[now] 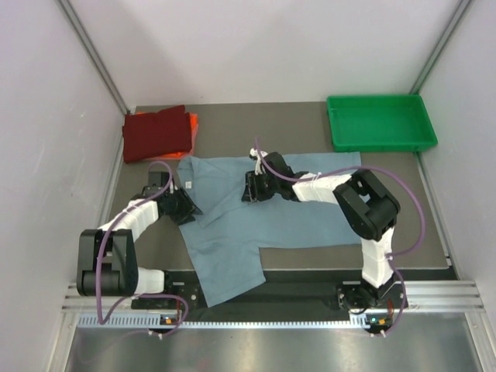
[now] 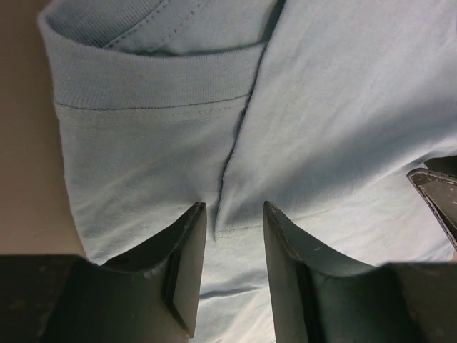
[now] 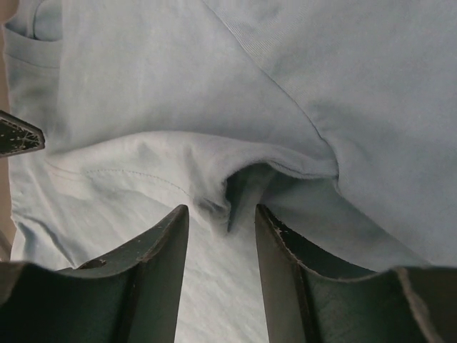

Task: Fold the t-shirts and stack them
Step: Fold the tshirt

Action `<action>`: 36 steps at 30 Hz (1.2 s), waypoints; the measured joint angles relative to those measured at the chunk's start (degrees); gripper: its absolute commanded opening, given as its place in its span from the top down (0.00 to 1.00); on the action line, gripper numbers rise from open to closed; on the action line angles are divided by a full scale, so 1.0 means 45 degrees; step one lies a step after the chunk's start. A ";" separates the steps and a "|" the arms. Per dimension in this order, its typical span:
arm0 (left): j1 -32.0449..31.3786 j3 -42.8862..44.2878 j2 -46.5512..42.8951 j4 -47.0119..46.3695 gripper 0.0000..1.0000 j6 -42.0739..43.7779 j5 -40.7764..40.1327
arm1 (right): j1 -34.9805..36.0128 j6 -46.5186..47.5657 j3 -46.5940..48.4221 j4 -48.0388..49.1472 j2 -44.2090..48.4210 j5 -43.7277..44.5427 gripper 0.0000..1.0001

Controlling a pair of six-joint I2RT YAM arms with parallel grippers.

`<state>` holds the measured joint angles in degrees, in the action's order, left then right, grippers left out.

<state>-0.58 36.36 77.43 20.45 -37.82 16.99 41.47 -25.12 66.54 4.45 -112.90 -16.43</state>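
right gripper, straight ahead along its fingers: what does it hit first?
The grey-blue t-shirt: a raised fold of it sits just ahead of the right gripper, in line with the gap between its open fingers. Depth is hard to judge, but cloth looks like first contact.

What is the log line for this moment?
blue shirt: spread out; left end effector: open, near collar; right end effector: open, over wrinkle; red shirt: folded, on orange shirt

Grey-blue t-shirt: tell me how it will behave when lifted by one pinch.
Likely floppy: the t-shirt lies flat on the table and puckers into a soft ridge in the right wrist view. Probably light, being thin cloth. Lifted at one spot, the rest would likely sag and drag.
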 measured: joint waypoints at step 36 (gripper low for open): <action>-0.0063 -0.0044 -0.1151 0.0437 0.92 -0.0593 -0.0039 | 0.0005 -0.0437 -0.0452 -0.0364 0.0782 -0.0913 1.00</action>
<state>-0.86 36.16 72.25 22.41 -40.49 16.82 41.50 -27.09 64.51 2.81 -109.38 -20.53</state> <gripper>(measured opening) 0.014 0.012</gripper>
